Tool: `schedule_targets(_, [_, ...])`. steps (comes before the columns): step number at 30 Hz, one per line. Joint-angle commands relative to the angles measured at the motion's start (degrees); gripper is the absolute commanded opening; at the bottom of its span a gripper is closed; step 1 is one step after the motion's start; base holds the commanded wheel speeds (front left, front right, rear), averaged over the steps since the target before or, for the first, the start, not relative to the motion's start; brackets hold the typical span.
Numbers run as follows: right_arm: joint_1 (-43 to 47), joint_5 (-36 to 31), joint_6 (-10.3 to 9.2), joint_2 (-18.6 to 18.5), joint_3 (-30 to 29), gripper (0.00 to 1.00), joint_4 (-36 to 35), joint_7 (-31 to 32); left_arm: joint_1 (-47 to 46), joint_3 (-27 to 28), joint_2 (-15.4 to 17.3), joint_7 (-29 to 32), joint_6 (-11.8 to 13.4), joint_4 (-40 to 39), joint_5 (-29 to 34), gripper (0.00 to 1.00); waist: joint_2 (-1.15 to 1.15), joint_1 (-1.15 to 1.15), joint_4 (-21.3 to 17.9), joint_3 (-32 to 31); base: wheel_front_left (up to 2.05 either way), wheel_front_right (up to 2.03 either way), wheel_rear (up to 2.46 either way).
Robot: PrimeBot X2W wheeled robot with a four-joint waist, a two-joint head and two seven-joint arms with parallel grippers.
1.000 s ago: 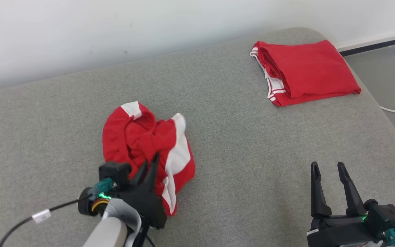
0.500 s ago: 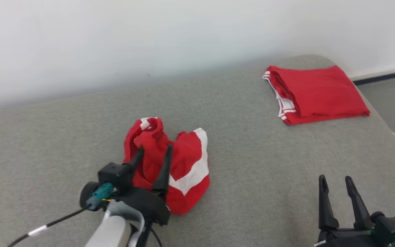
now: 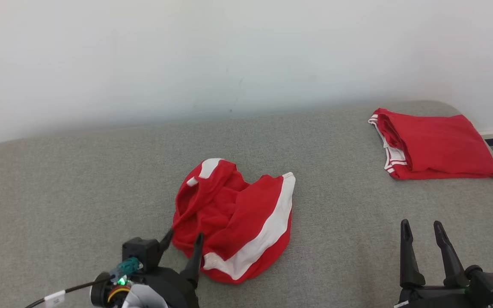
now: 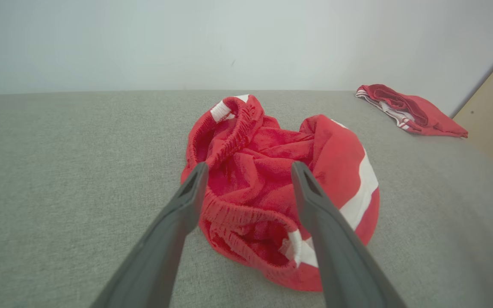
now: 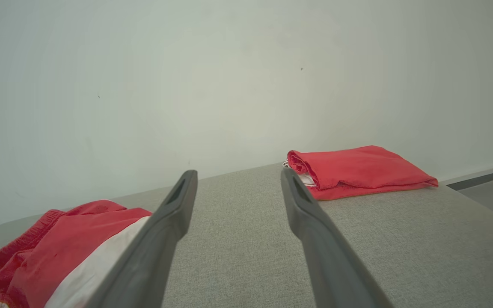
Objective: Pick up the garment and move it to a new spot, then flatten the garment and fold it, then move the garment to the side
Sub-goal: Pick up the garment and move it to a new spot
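A crumpled red garment (image 3: 238,218) with a white side stripe lies in a heap on the grey padded surface (image 3: 79,179), near the middle. It also fills the centre of the left wrist view as the garment (image 4: 272,184), and its edge shows as the garment (image 5: 66,244) at the lower left of the right wrist view. My left gripper (image 3: 184,241) stands open just at the heap's near left edge, holding nothing. My right gripper (image 3: 422,229) is open at the lower right, well away from the cloth, with empty jaws.
A second red garment (image 3: 435,143), folded flat with white trim, rests at the far right corner of the surface, seen again as the folded garment (image 5: 357,171). A pale wall (image 3: 229,55) runs behind. The surface edge drops off at the right.
My left gripper has opened and let go of the crumpled garment, which now lies spread a little wider. The head camera has tilted up, shifting the whole picture.
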Motion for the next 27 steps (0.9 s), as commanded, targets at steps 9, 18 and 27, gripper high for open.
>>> schedule_targets(9, [1.3,0.37,-0.16,-0.1,-0.98,1.0,-0.6,-0.26,1.24,-0.14,1.3,-4.53,1.11,0.62,1.54,1.0,0.0,0.0,-0.71,0.04,0.0,0.0,0.0])
schedule_targets(18, [2.12,0.25,-0.16,0.02,-2.52,1.0,-1.41,-0.25,3.89,2.09,5.76,-9.62,2.29,-4.31,4.0,1.0,0.0,0.0,1.07,-1.09,0.0,0.0,0.0])
schedule_targets(27, [3.29,0.07,-0.16,0.22,-3.4,1.0,-2.19,-0.25,10.1,7.62,10.13,-10.63,4.03,-12.95,4.71,1.0,0.0,0.0,4.16,-2.34,0.0,0.0,0.0])
